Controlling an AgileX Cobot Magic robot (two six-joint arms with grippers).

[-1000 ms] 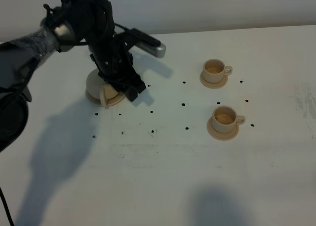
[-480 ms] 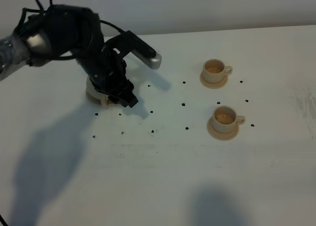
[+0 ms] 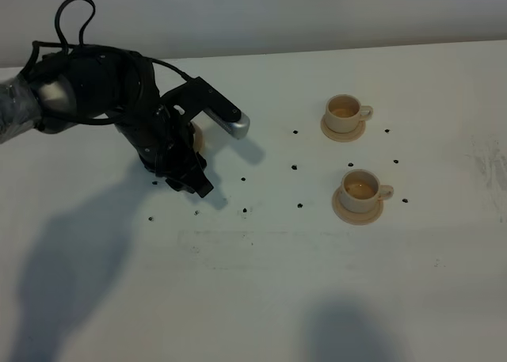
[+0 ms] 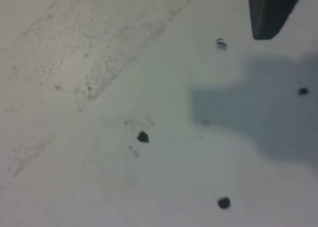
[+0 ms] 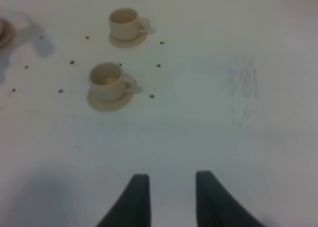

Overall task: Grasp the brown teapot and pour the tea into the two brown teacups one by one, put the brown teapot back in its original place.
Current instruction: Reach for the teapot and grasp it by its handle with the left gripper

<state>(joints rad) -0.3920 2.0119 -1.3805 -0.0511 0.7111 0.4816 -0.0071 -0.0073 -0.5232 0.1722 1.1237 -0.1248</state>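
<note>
My left arm covers the brown teapot and its wide saucer in the exterior view. Only a beige sliver point(image 3: 197, 137) shows beside the arm, and I cannot tell which of the two it is. My left gripper point(image 3: 196, 184) hangs low over bare table in front of that spot. The left wrist view shows one dark fingertip point(image 4: 271, 11) standing alone, with nothing held. The two brown teacups sit on small saucers at the right, the far one point(image 3: 346, 113) point(image 5: 126, 23) and the near one point(image 3: 361, 190) point(image 5: 106, 81). My right gripper point(image 5: 171, 194) is open and empty, well in front of the cups.
Small black dots point(image 3: 294, 167) mark the white table point(image 3: 261, 283) between the teapot's spot and the cups. A beige rim point(image 5: 4, 33) shows at the edge of the right wrist view. A faint scuffed patch point(image 3: 491, 168) lies at the far right.
My left arm has swung from over the teapot's saucer toward the table's front. The teapot's handle and the saucer, visible before, are now hidden behind the arm. The cups have not moved.
</note>
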